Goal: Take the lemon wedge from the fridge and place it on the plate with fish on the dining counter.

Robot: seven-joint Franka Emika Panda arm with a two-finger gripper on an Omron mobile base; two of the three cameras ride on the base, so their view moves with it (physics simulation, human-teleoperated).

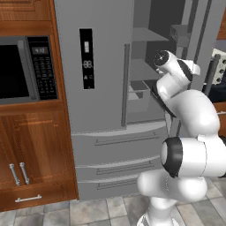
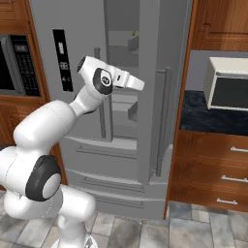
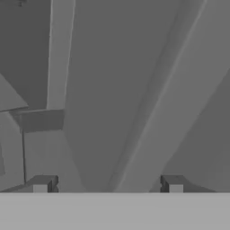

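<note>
In the left base view the floor is pale grey tile, and brown wooden cabinets (image 1: 35,154) hold a black microwave (image 1: 26,68) to the left of the fridge (image 1: 95,66). The fridge's left door is shut, with its black display panel (image 1: 86,58) facing out; its right door stands open on grey shelves (image 1: 148,73), and the white arm reaches up in front of that opening, hiding part of it. In the right base view the same open compartment sits behind the arm's wrist, and a tiny yellow-green speck, probably the lemon wedge (image 2: 134,33), lies on an upper shelf, well above the hand. To the right a white box-shaped appliance (image 2: 227,83) stands on a dark stone countertop (image 2: 203,116) over wooden drawers (image 2: 213,169). In the hand view the gripper (image 3: 108,184) has its two dark fingertips (image 3: 41,184) set wide apart with nothing between them, facing grey fridge surfaces at close range.
</note>
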